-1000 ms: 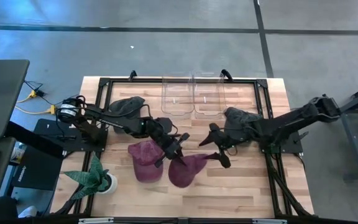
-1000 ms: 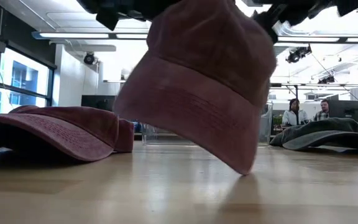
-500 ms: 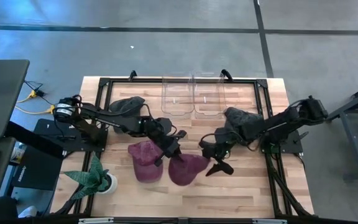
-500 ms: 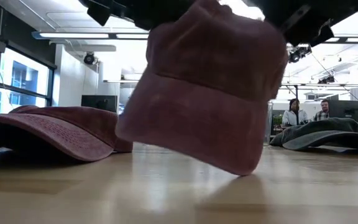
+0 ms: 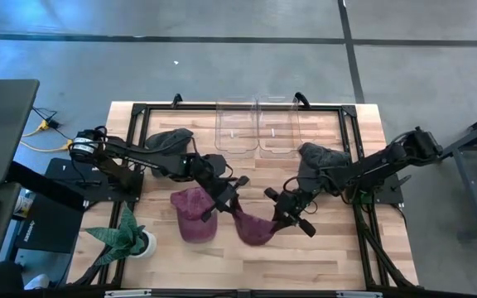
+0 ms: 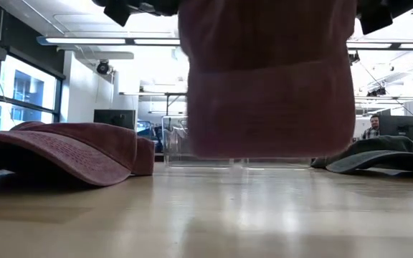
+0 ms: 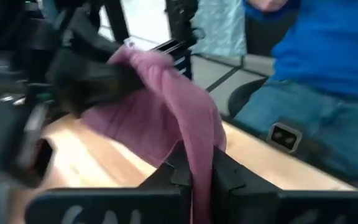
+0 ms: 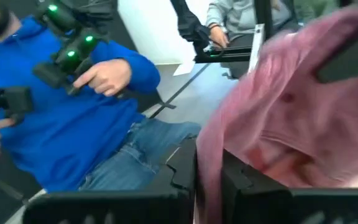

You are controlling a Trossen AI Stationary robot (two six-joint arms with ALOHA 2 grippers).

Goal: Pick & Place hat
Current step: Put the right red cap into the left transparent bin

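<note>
A maroon hat hangs between my two grippers over the middle of the table. In the low view this hat is clear of the wood. My left gripper is shut on its left side and my right gripper is shut on its right side. A second maroon hat lies on the table just to the left, brim toward the near edge. My left gripper pinches a fold of the hat's cloth between its two fingers, coming from the table's left and slanting down. The hat hangs from this hold, lifted off the table. My right gripper pinches the hat's cloth at its opposite side between its two fingers, coming from the table's right. The cloth sags between the two holds and is clear of the table.
Two clear bins stand at the far edge. A dark hat lies far left and another dark hat far right under the right arm. A potted plant stands near left. People sit beyond the table.
My right gripper has moved toward the table's near edge onto the maroon hat and has shut on it. The hat, whose lower tip was on the wood a second ago, has been lifted clear and now hangs spread between both grippers.
</note>
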